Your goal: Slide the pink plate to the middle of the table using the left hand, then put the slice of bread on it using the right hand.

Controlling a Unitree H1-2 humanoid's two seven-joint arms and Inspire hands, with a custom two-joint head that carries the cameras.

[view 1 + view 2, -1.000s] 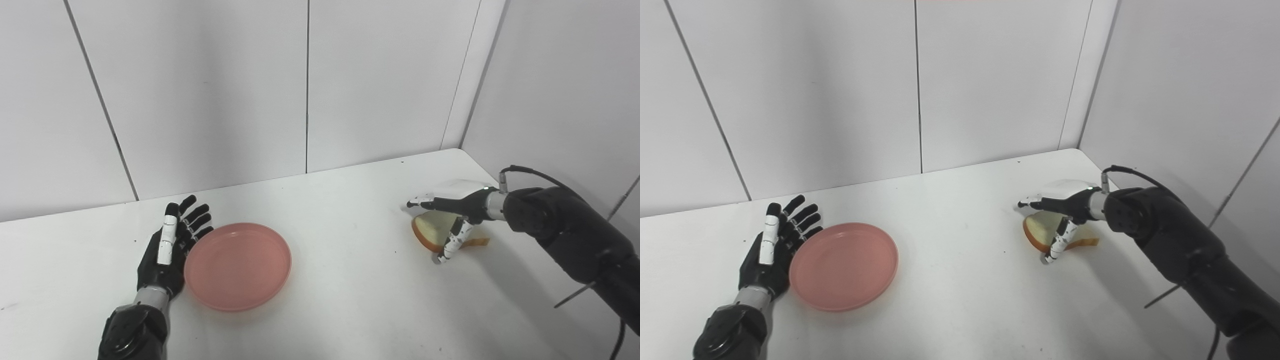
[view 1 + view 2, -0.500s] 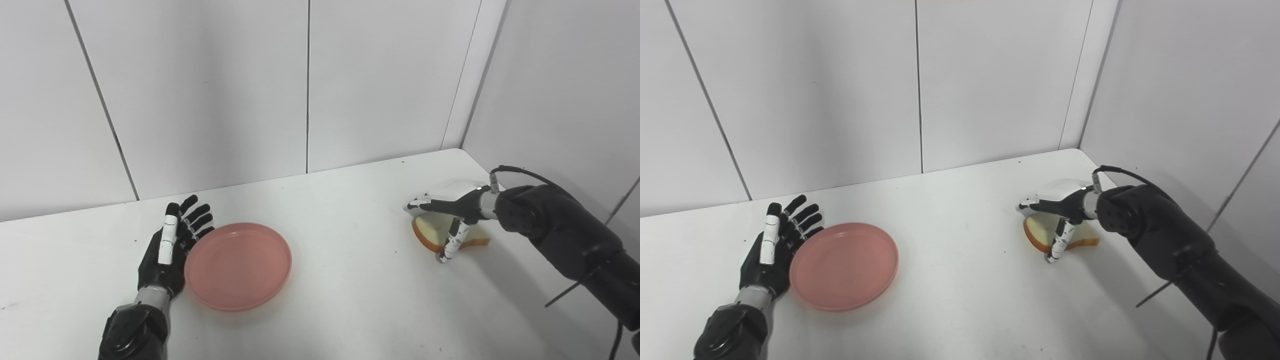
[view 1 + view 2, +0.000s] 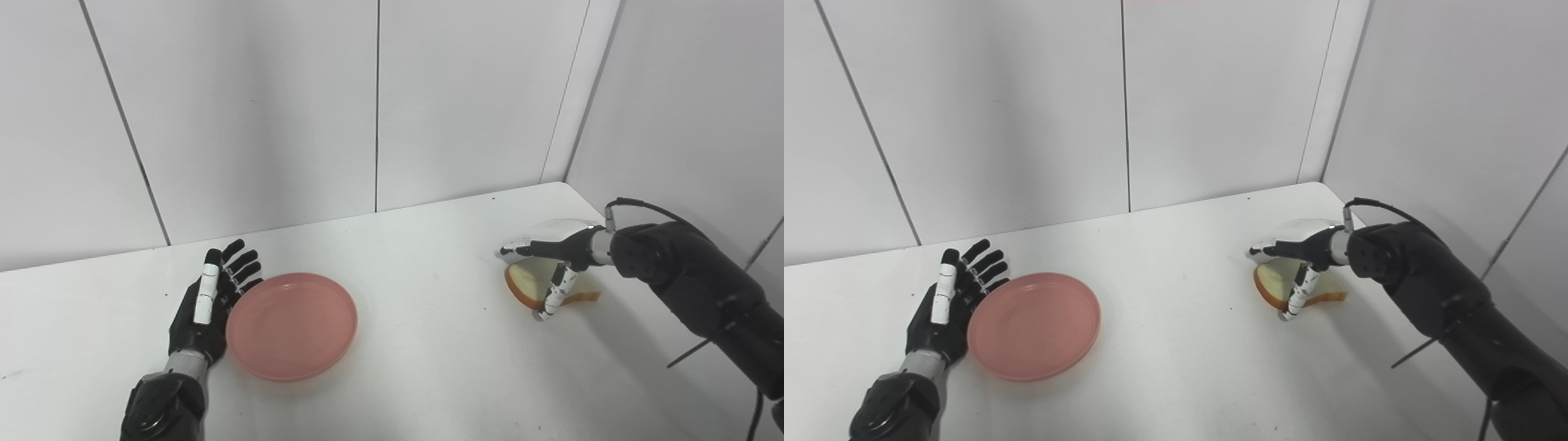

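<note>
1. While our left robot hand [image 3: 205, 306] lies spread and empty against the left rim of the pink plate [image 3: 291, 325], the plate sits left of the bench [image 3: 416, 367] middle.
2. Farther right, our right robot hand [image 3: 548, 257] arches over the slice of bread [image 3: 530, 278], thumb down beside it, not visibly clamped; a shallow pinch could drop it.
3. We read no writing.

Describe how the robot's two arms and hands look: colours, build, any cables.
Both arms are bulky, glossy black shells with a silver band at the wrist. The left robot hand is black, with one finger faced in white. The right robot hand has a white back and black fingers with white segments. A black cable loops from a silver plug at the right wrist.
</note>
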